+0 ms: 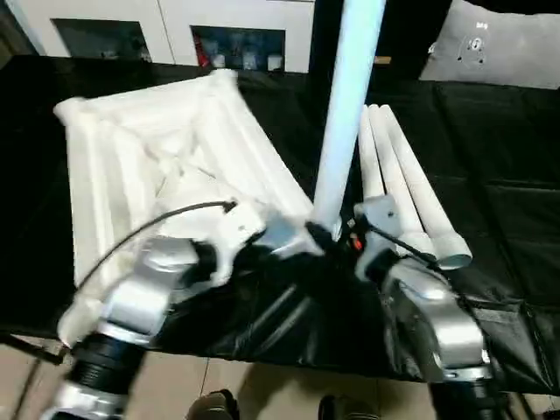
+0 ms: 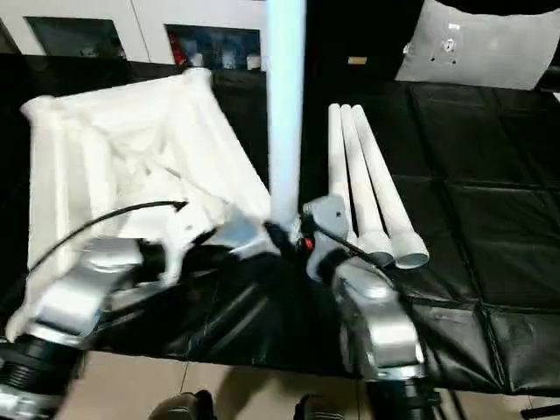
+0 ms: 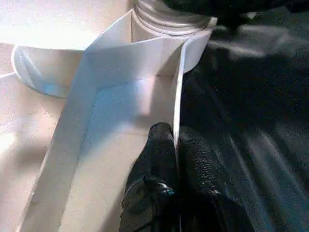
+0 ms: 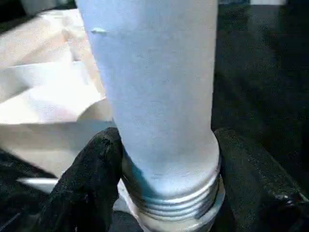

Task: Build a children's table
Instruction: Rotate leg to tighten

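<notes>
- The bench (image 1: 490, 149) is covered in black quilted sheeting; white cabinets (image 1: 175, 26) with dark openings stand behind it.
- The tabletop (image 1: 131, 149) lies upside down on the left half of the bench, ribbed underside facing up, one corner turned toward the robot.
- The left gripper (image 3: 175, 159) is clenched on a thin upright wall of the tabletop near that corner: in the left wrist view one black finger sits on each side of the wall, pressed against it.
- A black cable (image 1: 157, 219) loops over the left forearm above the tabletop's near edge.
- In the left wrist view, the round corner socket (image 3: 198, 38) lies just beyond the gripped wall, with the threaded end of a leg sitting in it.
- The upright leg (image 1: 346, 114) stands nearly vertical at the tabletop's near right corner and rises out of the top of the head views.
- The right gripper (image 4: 166, 159) grasps this upright leg low down: the right wrist view shows a black finger touching each side of the tube, just above its threaded collar (image 4: 174, 203).
- Three spare legs (image 1: 402, 184) lie side by side on the bench to the right of the upright leg, touching one another, flared ends toward the robot.
</notes>
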Tool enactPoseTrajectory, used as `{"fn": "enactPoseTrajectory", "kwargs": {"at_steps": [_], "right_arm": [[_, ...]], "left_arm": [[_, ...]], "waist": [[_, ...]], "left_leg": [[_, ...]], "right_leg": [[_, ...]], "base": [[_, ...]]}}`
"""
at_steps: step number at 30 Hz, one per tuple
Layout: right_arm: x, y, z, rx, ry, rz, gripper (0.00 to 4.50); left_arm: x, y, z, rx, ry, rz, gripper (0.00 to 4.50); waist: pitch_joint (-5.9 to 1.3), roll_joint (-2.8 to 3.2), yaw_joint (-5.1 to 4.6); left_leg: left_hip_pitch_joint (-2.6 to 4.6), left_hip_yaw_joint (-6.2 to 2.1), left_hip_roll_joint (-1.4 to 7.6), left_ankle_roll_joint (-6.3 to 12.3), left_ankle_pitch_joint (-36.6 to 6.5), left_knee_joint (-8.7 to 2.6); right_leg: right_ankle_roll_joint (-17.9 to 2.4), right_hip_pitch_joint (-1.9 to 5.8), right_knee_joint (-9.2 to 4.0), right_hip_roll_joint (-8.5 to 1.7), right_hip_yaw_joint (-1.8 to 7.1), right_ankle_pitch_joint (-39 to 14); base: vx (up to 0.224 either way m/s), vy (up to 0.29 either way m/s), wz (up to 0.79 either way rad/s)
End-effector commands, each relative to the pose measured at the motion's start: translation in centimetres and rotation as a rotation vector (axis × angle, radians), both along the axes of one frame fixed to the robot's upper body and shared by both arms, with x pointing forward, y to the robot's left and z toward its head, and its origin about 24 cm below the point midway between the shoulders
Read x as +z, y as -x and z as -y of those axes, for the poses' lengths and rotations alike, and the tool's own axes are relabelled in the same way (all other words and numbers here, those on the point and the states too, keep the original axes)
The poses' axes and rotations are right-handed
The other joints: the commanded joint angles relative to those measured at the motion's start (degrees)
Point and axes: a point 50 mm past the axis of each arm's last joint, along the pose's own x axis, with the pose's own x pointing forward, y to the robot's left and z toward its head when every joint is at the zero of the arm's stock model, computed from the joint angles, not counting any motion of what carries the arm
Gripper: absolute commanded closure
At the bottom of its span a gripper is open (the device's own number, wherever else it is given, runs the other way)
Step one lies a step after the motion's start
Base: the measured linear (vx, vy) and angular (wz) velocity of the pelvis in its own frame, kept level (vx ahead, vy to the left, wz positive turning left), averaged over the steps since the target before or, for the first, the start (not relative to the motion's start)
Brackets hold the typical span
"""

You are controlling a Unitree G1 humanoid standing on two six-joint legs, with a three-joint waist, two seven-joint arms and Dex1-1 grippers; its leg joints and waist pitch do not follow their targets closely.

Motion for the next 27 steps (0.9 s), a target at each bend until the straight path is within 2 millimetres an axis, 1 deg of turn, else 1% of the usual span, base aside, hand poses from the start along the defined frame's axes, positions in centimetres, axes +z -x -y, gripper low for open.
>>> {"fn": "enactPoseTrajectory", "kwargs": {"at_steps": [1, 2, 3, 4, 5, 6, 7, 8, 10, 11, 12, 13, 14, 16, 17, 19, 20, 22, 23, 24, 25, 27], "right_arm": [[-1.6, 2.8, -6.5, 0.318, -0.036, -0.112, 1.86], [-1.6, 2.7, -5.9, 0.297, -0.031, -0.106, 1.3], [-1.6, 2.6, -5.6, 0.273, -0.027, -0.105, 1.16], [-1.6, 2.6, -5.6, 0.273, -0.027, -0.105, 1.16], [-1.6, 2.2, -4.5, 0.242, -0.009, -0.086, 1.13], [-1.5, 2.2, -4.3, 0.236, -0.005, -0.082, 1.06], [-1.3, 1.8, -3.2, 0.226, 0.005, -0.061, 0.93], [-1.2, 1.7, -2.7, 0.225, 0.007, -0.05, 0.72], [-0.9, 1.5, -1.9, 0.235, 0.016, -0.038, 0.64], [-0.7, 1.3, -1.4, 0.248, 0.026, -0.025, 0.52], [-0.2, 1.2, -0.8, 0.304, 0.029, -0.002, 0.37], [0.5, 1.0, 0.0, 0.374, 0.03, 0.028, 0.37], [0.7, 1.0, 0.2, 0.397, 0.031, 0.034, 0.27], [1.2, 1.0, 1.0, 0.492, 0.061, 0.053, 0.2], [1.4, 0.9, 1.5, 0.525, 0.088, 0.063, 0.15], [1.8, 0.5, 2.2, 0.571, 0.109, 0.067, 0.07], [1.9, 0.4, 2.4, 0.582, 0.112, 0.068, 0.07], [2.1, 0.3, 2.8, 0.63, 0.117, 0.059, 0.07], [2.3, 0.2, 3.1, 0.664, 0.125, 0.056, 0.07], [2.3, 0.1, 3.1, 0.674, 0.127, 0.055, 0.07], [2.5, 0.0, 3.5, 0.727, 0.138, 0.053, 0.07], [2.5, 0.0, 3.6, 0.747, 0.142, 0.053, 0.07]], "left_arm": [[0.6, 0.6, 4.0, -0.085, 0.057, 0.024, 4.5], [0.5, 0.7, 3.9, -0.102, 0.042, 0.024, 4.5], [0.5, 0.8, 3.8, -0.105, 0.033, 0.025, 4.5], [0.5, 0.8, 3.8, -0.105, 0.033, 0.025, 4.5], [0.3, 0.9, 3.2, -0.114, 0.007, 0.024, 4.5], [0.3, 0.9, 3.1, -0.116, 0.002, 0.024, 4.5], [0.2, 1.0, 2.4, -0.127, -0.014, 0.019, 4.5], [0.1, 1.0, 2.1, -0.133, -0.02, 0.016, 4.5], [0.1, 1.2, 1.5, -0.148, -0.04, 0.013, 4.5], [0.0, 1.3, 1.2, -0.159, -0.049, 0.015, 4.5], [0.0, 1.4, 0.7, -0.179, -0.054, 0.009, 4.5], [-0.1, 1.6, 0.0, -0.211, -0.062, 0.007, 4.5], [-0.1, 1.7, -0.1, -0.227, -0.063, 0.008, 4.5], [-0.2, 1.8, -0.9, -0.266, -0.075, -0.006, 4.5], [-0.3, 1.9, -1.2, -0.299, -0.087, -0.005, 4.5], [-0.4, 2.0, -1.9, -0.345, -0.08, -0.016, 4.5], [-0.4, 2.0, -2.1, -0.358, -0.078, -0.017, 4.5], [-0.4, 2.0, -2.7, -0.406, -0.079, -0.033, 4.5], [-0.4, 2.0, -3.1, -0.438, -0.085, -0.043, 4.5], [-0.4, 2.0, -3.2, -0.447, -0.086, -0.045, 4.5], [-0.4, 2.0, -3.9, -0.474, -0.095, -0.066, 4.5], [-0.3, 2.0, -4.1, -0.482, -0.099, -0.075, 4.5]], "waist": [[-1.97, 0.0, 0.17], [-2.15, -0.01, 0.18], [-2.21, 0.03, 0.21], [-2.28, 0.07, 0.21], [-2.46, 0.17, 0.25], [-2.47, 0.15, 0.27], [-2.59, 0.33, 0.27], [-2.62, 0.22, 0.18], [-2.71, 0.23, 0.18], [-2.75, 0.25, 0.15], [-2.87, 0.18, 0.02], [-2.92, 0.24, 0.13], [-2.93, 0.11, 0.04], [-2.98, 0.21, 0.13], [-3.03, 0.07, 0.18], [-3.06, 0.14, 0.37], [-3.03, 0.25, 0.42], [-3.14, 0.24, 0.65], [-3.21, 0.23, 0.69], [-3.2, 0.31, 0.75], [-3.14, 0.33, 0.82], [-3.17, 0.31, 0.96]], "left_leg": [[0.41, -1.06, 2.05, -0.96, -18.9, -4.72], [0.24, -1.0, 2.01, -0.68, -17.4, -4.64], [0.21, -0.95, 2.02, -0.59, -16.6, -4.58], [0.19, -0.9, 1.99, -0.56, -15.7, -4.5], [0.17, -0.71, 1.88, -0.28, -13.6, -4.22], [0.2, -0.68, 1.84, -0.13, -13.1, -4.12], [0.12, -0.67, 1.78, 0.1, -11.9, -4.02], [0.11, -0.57, 1.72, 0.52, -11.0, -3.9], [0.05, -0.54, 1.74, 1.16, -10.1, -3.77], [0.01, -0.55, 1.74, 1.48, -9.1, -3.7], [-0.08, -0.58, 1.67, 1.99, -8.3, -3.54], [0.06, -0.59, 1.69, 2.24, -8.0, -3.48], [-0.04, -0.48, 1.68, 3.07, -7.3, -3.26], [0.03, -0.41, 1.74, 3.84, -6.8, -3.17], [-0.01, -0.37, 1.78, 4.73, -5.6, -2.98], [0.11, -0.32, 1.77, 5.31, -5.6, -2.86], [0.26, -0.23, 1.96, 5.52, -6.1, -2.87], [0.35, -0.27, 2.15, 5.52, -6.0, -2.86], [0.31, -0.34, 2.05, 5.73, -5.6, -2.77], [0.37, -0.31, 2.1, 5.65, -5.5, -2.78], [0.36, -0.28, 2.12, 5.65, -5.7, -2.74], [0.39, -0.2, 2.19, 5.56, -6.0, -2.69]], "right_leg": [[-6.1, 0.66, -5.95, -2.82, 2.18, -22.2], [-6.6, 0.91, -5.65, -2.65, 2.12, -18.5], [-7.0, 0.98, -5.49, -2.6, 2.08, -16.5], [-7.4, 1.03, -5.32, -2.51, 2.05, -14.5], [-8.6, 1.27, -4.94, -2.4, 1.97, -9.4], [-8.9, 1.33, -4.88, -2.38, 1.94, -8.1], [-9.5, 1.62, -4.61, -2.4, 1.87, -5.8], [-9.9, 1.76, -4.52, -2.31, 1.78, -3.9], [-10.7, 2.03, -4.31, -2.39, 1.71, -1.9], [-11.2, 2.15, -4.19, -2.36, 1.62, -0.4], [-11.7, 2.43, -3.92, -2.31, 1.53, 1.4], [-11.9, 2.49, -3.92, -2.28, 1.48, 2.1], [-12.7, 2.61, -3.75, -2.31, 1.53, 3.8], [-13.3, 2.64, -3.68, -2.36, 1.48, 4.9], [-14.3, 2.67, -3.46, -2.28, 1.39, 6.5], [-15.3, 2.61, -3.36, -2.38, 1.35, 6.1], [-15.9, 2.42, -3.38, -2.38, 1.38, 5.7], [-16.3, 2.45, -3.2, -2.46, 1.38, 5.5], [-16.7, 2.46, -3.05, -2.36, 1.24, 5.8], [-16.8, 2.44, -3.02, -2.34, 1.24, 5.9], [-17.0, 2.4, -3.01, -2.42, 1.24, 5.6], [-17.2, 2.4, -2.98, -2.51, 1.25, 5.2]], "base": [[0.0, 0.0, 0.0], [0.0, 0.0, 0.0], [0.0, 0.0, 0.0], [0.0, 0.0, 0.0], [0.0, 0.0, 0.0], [0.0, 0.0, 0.0], [0.0, 0.0, 0.0], [0.0, 0.0, 0.0], [0.0, 0.0, 0.0], [0.0, 0.0, 0.0], [0.0, 0.0, 0.0], [0.0, 0.0, 0.0], [0.0, 0.0, 0.0], [0.0, 0.0, 0.0], [0.0, 0.0, 0.0], [0.0, 0.0, 0.0], [0.0, 0.0, 0.0], [0.0, 0.0, 0.0], [0.0, 0.0, 0.0], [0.0, 0.0, 0.0], [0.0, 0.0, 0.0], [0.0, 0.0, 0.0]]}}
